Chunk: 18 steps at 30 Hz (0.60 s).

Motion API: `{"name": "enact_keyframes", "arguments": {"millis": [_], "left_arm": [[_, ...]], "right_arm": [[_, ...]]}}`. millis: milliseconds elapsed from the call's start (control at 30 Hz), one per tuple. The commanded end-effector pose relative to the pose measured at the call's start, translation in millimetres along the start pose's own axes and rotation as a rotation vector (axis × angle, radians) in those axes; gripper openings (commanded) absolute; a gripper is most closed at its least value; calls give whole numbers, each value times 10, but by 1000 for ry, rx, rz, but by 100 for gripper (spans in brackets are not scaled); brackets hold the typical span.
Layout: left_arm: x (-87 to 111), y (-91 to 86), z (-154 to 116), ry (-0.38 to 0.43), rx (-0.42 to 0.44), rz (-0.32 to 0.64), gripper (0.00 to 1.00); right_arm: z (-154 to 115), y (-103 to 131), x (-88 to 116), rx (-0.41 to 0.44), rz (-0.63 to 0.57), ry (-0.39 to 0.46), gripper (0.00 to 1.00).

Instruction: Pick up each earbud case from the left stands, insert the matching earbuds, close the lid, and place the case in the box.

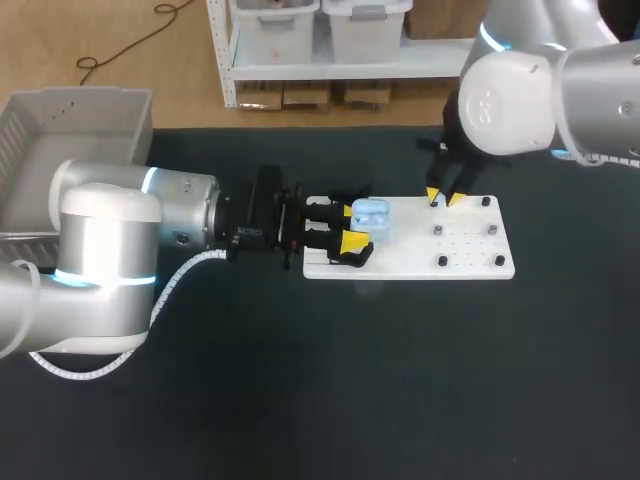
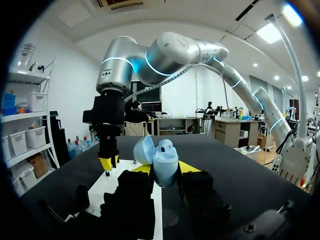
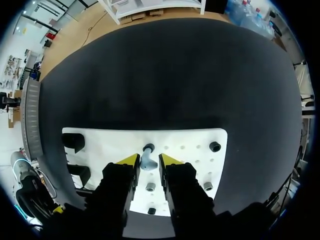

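Black matte tabletop (image 1: pixel 320 400) carries the whole set-up. Left silver arm (image 1: pixel 110 250) comes in from the left side and lies low along the table; right silver arm (image 1: pixel 520 90) comes in from the far right corner and points down. Grey ribbed plastic box (image 1: pixel 60 130) stands at the far left edge of the table, well apart from both grippers. White rectangular perforated board (image 1: pixel 470 262) lies flat near the table's middle, toward the right. Left gripper (image 1: pixel 352 226) is over the board's left end, and its yellow-tipped fingers are clamped from two sides on a light-blue rounded earbud case (image 1: pixel 370 213). In the left wrist view the same gripper (image 2: pixel 164 168) holds the case (image 2: pixel 165 170) upright, with its hinged lid (image 2: pixel 143 150) swung open and tilted to one side. Right gripper (image 1: pixel 444 198) stands at the board's far edge; in the left wrist view it (image 2: pixel 108 163) hangs vertically, tips down close to the board. In the right wrist view this gripper (image 3: pixel 148 160) is set narrow, with both fingers on either side of, but not gripping, a small pale blue-grey earbud (image 3: pixel 148 162) that sits on the board. Two black moulded stands (image 3: pixel 75 141) occupy the board's end nearest the left arm. Small black peg (image 3: pixel 215 146) and small grey pegs (image 3: pixel 208 186) stand upright on the board beside the right gripper.
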<state>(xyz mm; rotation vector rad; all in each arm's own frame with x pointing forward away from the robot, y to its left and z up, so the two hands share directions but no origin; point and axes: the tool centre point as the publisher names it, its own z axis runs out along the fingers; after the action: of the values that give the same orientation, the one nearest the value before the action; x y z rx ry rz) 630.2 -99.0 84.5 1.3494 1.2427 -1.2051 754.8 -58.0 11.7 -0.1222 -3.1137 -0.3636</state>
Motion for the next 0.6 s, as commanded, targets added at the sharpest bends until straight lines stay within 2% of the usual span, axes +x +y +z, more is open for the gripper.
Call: {"name": "enact_keyframes", "arguments": {"millis": [33, 167, 300, 600], "left_arm": [[0, 4, 4, 2, 0, 0, 0], [0, 4, 4, 2, 0, 0, 0], [0, 4, 4, 2, 0, 0, 0], [0, 4, 4, 2, 0, 0, 0]], "right_arm": [[4, 4, 5, 2, 1, -2, 23], [10, 4, -2, 4, 1, -2, 15], [-2, 3, -6, 4, 2, -5, 0], [-93, -7, 46, 8, 5, -10, 0]]}}
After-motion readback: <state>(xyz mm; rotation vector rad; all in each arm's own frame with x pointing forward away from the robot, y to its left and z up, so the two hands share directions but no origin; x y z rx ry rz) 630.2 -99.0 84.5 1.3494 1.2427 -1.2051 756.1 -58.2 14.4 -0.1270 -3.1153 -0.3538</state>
